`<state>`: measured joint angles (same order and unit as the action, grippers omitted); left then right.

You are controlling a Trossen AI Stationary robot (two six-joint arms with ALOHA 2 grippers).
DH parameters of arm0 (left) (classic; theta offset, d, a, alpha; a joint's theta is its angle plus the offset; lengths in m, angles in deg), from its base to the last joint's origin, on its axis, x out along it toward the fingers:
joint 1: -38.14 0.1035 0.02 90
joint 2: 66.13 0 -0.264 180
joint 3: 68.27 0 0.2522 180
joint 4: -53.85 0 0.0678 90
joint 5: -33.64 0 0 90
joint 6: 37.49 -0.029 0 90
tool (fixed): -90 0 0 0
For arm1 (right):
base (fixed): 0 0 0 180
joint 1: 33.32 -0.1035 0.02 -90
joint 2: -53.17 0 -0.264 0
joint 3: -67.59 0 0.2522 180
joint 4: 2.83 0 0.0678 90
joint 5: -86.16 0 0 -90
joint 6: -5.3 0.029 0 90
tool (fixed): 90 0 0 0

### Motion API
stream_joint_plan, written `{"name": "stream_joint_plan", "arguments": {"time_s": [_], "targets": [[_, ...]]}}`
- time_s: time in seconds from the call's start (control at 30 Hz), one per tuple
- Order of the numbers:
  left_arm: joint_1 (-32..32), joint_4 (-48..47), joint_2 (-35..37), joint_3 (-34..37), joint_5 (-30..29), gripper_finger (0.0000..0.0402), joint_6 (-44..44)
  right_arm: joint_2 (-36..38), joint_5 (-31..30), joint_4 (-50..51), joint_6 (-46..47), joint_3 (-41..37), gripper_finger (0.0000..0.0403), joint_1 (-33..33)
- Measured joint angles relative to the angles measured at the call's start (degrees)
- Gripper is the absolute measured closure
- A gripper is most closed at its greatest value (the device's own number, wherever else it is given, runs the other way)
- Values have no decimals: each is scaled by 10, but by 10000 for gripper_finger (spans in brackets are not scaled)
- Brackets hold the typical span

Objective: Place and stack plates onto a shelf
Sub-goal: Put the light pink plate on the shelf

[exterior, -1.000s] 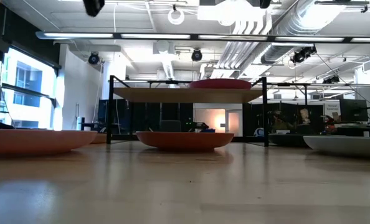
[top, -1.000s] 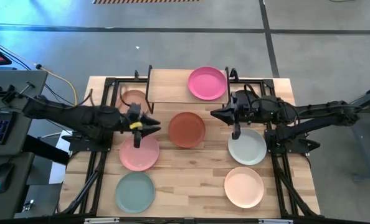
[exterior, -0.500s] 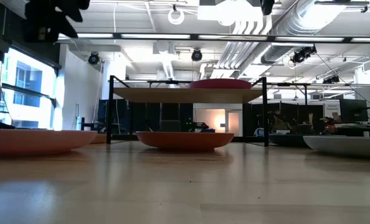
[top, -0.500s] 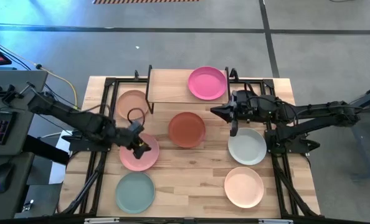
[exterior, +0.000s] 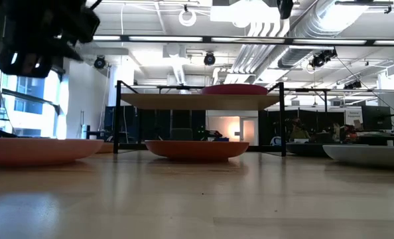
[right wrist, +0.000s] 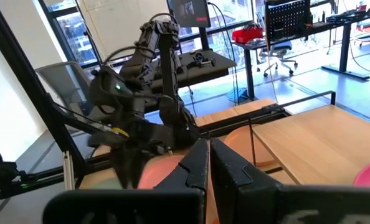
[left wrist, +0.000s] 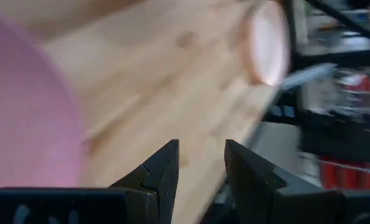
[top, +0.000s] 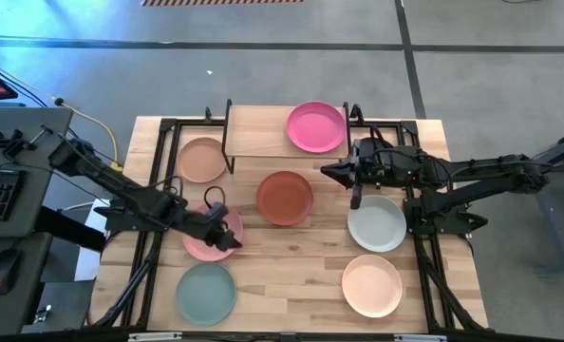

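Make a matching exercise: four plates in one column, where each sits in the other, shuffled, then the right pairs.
1. magenta plate
2. terracotta plate
3. light pink plate
4. sage green plate

A. under the left gripper
B. on the shelf
C. near left corner of the table
D. middle of the table, in front of the shelf

Pairs: 1-B, 2-D, 3-A, 4-C

We see magenta plate (top: 315, 127), terracotta plate (top: 285, 198), pink plate (top: 206, 237), peach plate (top: 202, 159), sage plate (top: 206, 293), light wood shelf (top: 258, 131), dark arms.
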<state>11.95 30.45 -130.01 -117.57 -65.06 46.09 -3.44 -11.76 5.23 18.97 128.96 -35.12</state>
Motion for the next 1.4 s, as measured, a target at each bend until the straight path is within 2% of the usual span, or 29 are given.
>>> {"name": "stream_joint_plan", "arguments": {"time_s": [0.13,0.23,0.4,0.57,0.67,0.87,1.07,1.4], "targets": [[-20,-38,1,-35,29,284,-30,0,-2,4,0,0,403,0],[-33,-145,21,-55,19,284,-17,0,-6,5,-2,0,403,0],[-63,-330,77,-60,-54,284,121,0,-6,9,-2,0,403,0],[-96,-454,86,-59,-30,284,253,0,-6,17,17,0,403,0],[-111,-490,73,-52,-5,284,299,0,-6,29,31,0,403,0],[-127,-523,48,-22,-7,284,404,0,-8,38,29,0,403,0],[-129,-523,18,4,40,284,427,0,-10,38,28,0,403,0],[-119,-530,-26,4,35,284,452,0,-10,38,28,0,403,0]]}}
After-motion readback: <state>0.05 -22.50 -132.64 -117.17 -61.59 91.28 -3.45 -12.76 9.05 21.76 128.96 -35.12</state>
